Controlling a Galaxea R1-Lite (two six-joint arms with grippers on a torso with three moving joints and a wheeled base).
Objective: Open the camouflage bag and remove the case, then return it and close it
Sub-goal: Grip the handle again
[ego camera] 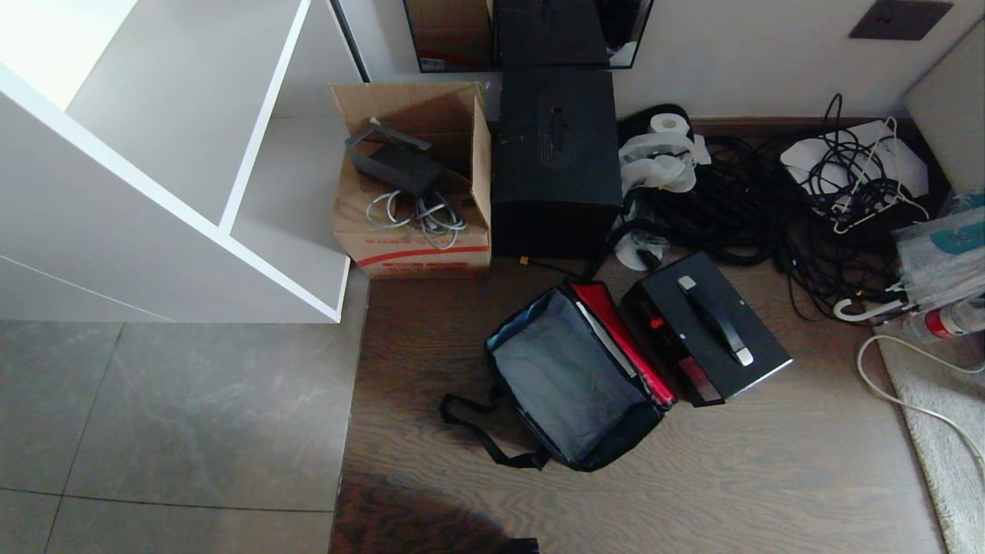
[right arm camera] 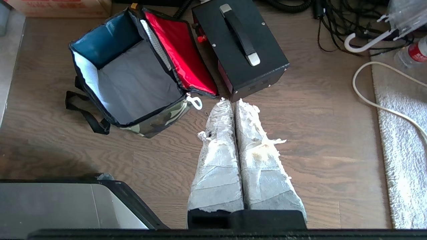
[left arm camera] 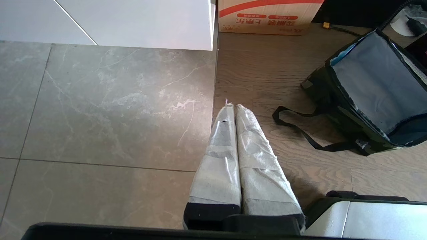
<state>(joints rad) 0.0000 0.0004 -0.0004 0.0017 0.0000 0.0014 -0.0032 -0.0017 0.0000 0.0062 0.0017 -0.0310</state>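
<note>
Camouflage bag (ego camera: 573, 385): on wood floor (ego camera: 769, 477), lid open, interior empty. Case (ego camera: 704, 338): on floor touching bag's red lid. Left gripper (left arm camera: 233, 106), right gripper (right arm camera: 232, 101): fingers pressed together, empty, above floor.

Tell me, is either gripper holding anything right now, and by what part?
Nothing is held. The left gripper and right gripper are both shut on nothing, above the floor. The case sits beside the open bag.

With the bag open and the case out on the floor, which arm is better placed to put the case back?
Right, probably. The right gripper, shut, hangs just short of the case, beside the camouflage bag. The left gripper, also shut, hangs over the floor seam, beyond the bag's far side.
</note>
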